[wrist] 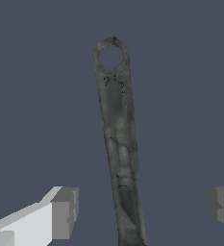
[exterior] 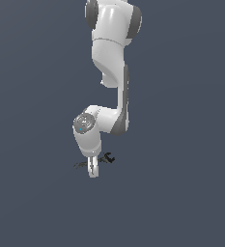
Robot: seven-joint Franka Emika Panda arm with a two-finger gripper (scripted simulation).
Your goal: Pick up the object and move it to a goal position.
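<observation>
1. Two grey finger pads (wrist: 65, 213) sit closest to the wrist camera, one at each side of its picture, with a wide gap between them: the gripper (wrist: 142, 209) is spread open and holds nothing.
2. Between those pads runs the wrench (wrist: 119, 144), a thin dark grey bar lying flat on the plain dark floor (wrist: 190, 96). Its handle passes through the gap, somewhat closer to one pad than the other, and touches neither.
3. Its long axis runs away from the camera, roughly at right angles to the line joining the two pads. That is the relation the grasp depends on: closing the fingers would squeeze the bar across its narrow width, not along its length.
4. One end of the tool carries a round ring with a hole, far from the pads in the wrist view. The other end runs out of that picture, so the forked end is not seen there.
5. In the exterior view the white arm (exterior: 111, 62) reaches down from above, and the gripper (exterior: 92, 169) stands low at the floor, right over the tool. The wrench (exterior: 105, 158) shows only as dark bits poking out to the exterior view's left and right of the fingers.
6. My judgement: the hand is already lined up, and what remains is to close on the handle, lift, and carry. No goal marker is visible in either view.
</observation>
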